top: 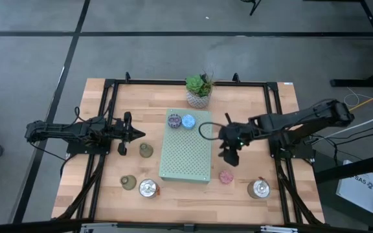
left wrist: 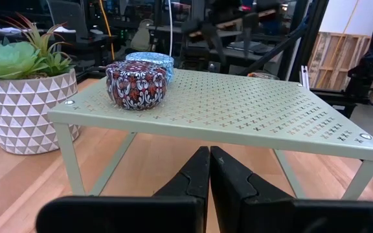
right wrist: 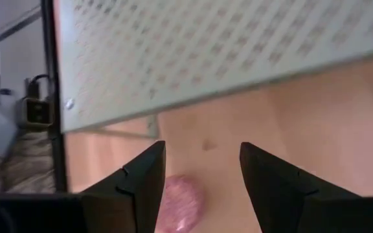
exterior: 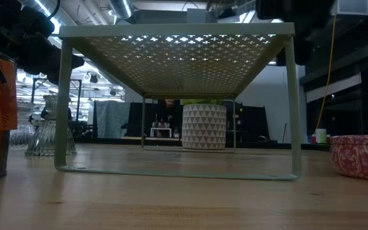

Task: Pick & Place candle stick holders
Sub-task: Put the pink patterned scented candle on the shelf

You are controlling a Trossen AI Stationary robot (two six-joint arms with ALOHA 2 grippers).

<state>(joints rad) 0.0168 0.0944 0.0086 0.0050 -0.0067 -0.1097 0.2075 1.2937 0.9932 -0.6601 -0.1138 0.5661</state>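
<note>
- A round pink holder [right wrist: 179,202] is framed between the parted jaws of the right gripper [right wrist: 203,188], lower centre.
- The perforated green metal shelf [top: 185,155] is seen mid-frame.
- The left gripper [left wrist: 209,178] is clenched, empty.

The right gripper [right wrist: 201,169] fingers are spread apart. The pink holder [right wrist: 181,203] sits between them on the table [right wrist: 316,123]. The green perforated shelf [right wrist: 206,52] lies beyond.

Right gripper [top: 230,157] is hanging with fingers spread above bare table beside the green rack [top: 185,162]; the rack edge is crowding its inner side. The pink holder [top: 226,177] is sitting just ahead with open wood around it
</note>
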